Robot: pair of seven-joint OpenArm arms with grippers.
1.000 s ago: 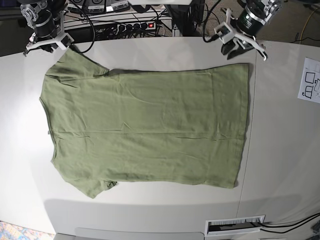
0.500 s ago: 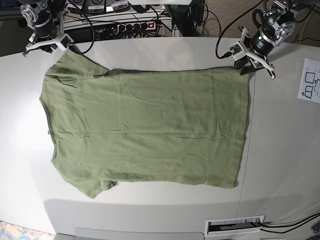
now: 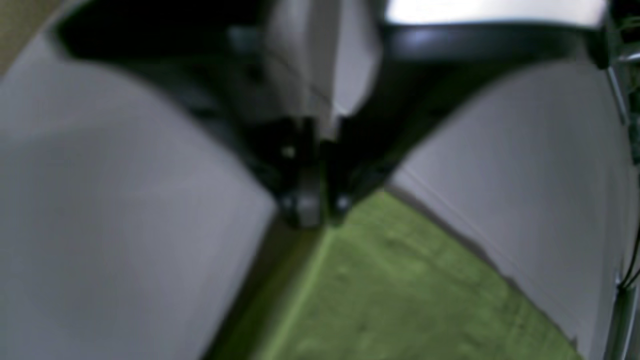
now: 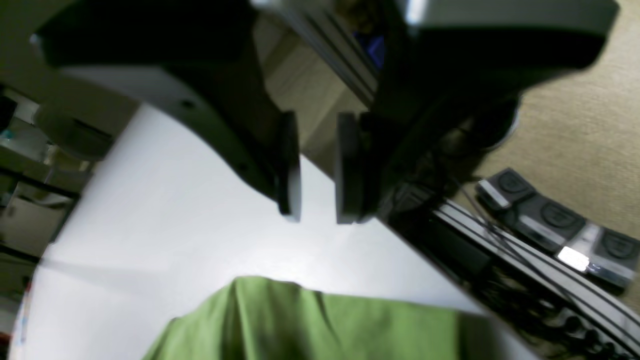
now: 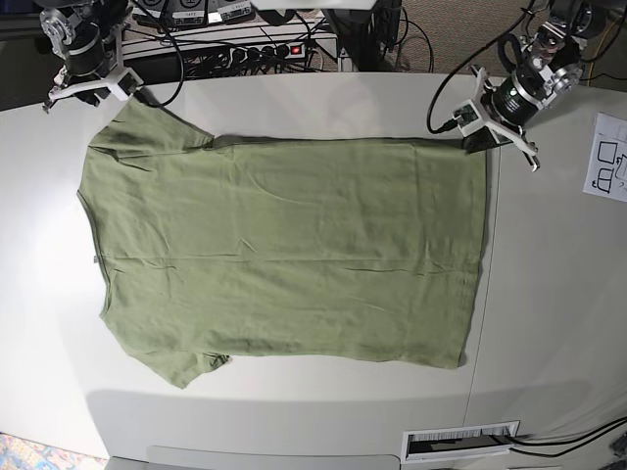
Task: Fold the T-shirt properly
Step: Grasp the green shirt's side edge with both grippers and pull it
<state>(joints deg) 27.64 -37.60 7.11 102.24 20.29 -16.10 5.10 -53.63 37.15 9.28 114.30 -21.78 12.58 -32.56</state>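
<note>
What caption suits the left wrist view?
Left end effector shut at a hem corner of the green T-shirt on the pale table.

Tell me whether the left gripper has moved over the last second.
Yes. In the base view the left gripper has shifted toward the paper sheet and down onto the T-shirt hem corner, where it has shut.

The T-shirt [image 5: 284, 250] was spread flat on the table [image 5: 549, 294], with its neck end toward the base view's left and its hem toward the right. The left gripper [image 5: 480, 140] was set down at the far hem corner. The right gripper [image 5: 88, 90] was held just behind the far sleeve. A sheet of paper [image 5: 607, 157] was laid near the table's right edge, and a power strip [image 5: 265, 49] was placed behind the table.
</note>
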